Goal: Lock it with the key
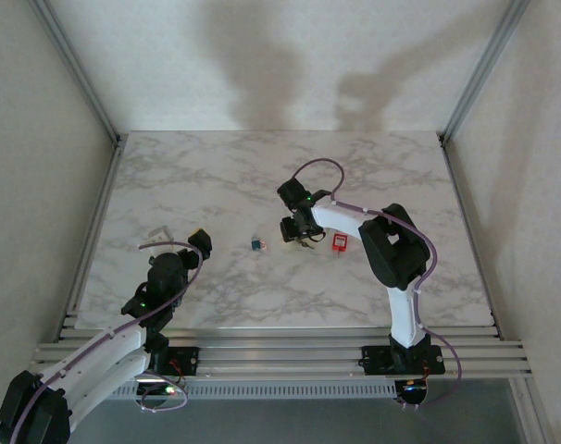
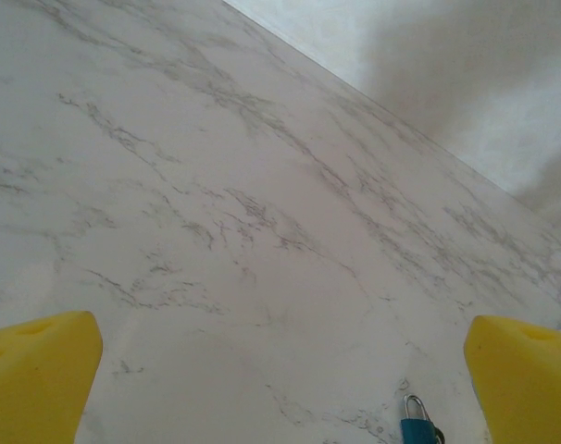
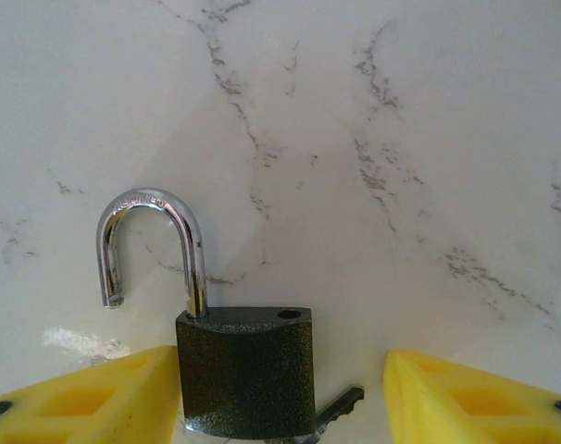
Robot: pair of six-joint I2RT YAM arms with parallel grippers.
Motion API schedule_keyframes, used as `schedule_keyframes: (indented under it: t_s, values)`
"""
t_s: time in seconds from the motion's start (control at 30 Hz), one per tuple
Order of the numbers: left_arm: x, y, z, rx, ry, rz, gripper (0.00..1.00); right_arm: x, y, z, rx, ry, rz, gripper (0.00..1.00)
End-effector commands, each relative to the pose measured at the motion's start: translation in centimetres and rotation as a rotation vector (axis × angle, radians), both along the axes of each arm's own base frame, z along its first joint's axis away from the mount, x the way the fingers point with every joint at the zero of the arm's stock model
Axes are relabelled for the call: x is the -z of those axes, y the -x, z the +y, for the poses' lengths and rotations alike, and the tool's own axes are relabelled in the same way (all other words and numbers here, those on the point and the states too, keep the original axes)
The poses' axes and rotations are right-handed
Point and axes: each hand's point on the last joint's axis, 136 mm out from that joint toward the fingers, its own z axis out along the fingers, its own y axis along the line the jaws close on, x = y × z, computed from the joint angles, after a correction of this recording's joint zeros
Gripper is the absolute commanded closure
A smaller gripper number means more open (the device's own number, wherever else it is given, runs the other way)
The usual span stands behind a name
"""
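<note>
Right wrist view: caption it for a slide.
Right gripper straddling dark grey padlock, chrome shackle open, key at its base, on marble table.

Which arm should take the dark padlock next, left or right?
Right. The right hand straddles the dark padlock, a finger on each side. The left hand hangs wide open farther off.

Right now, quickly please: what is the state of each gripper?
Left gripper: open, holding nothing.
Right gripper: open around the padlock, not gripping it yet.
</note>
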Motion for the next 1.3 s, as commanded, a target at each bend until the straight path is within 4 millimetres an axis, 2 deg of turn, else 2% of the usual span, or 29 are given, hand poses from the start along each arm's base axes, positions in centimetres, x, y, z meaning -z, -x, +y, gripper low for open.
schedule_keyframes:
  t_s: [0.0,0.67,0.83,1.27]
  values:
    - [-1.2,-0.2,-0.3,0.009,-0.006,-0.016,0.0,0.7,0.0,0.2,-0.013,0.002,0.028,0.42]
    - [-1.1,-0.2,-0.5,0.019,-0.008,-0.013,0.0,1.7,0.8,0.7,-0.008,-0.029,0.069,0.58]
    - [-1.1,-0.2,-0.5,0.018,-0.009,-0.011,0.0,1.1,1.1,0.7,-0.007,-0.048,0.068,0.66]
    - [-0.8,-0.3,-0.6,0.022,-0.013,-0.001,0.0,-1.3,2.0,1.4,-0.01,-0.146,0.058,0.7]
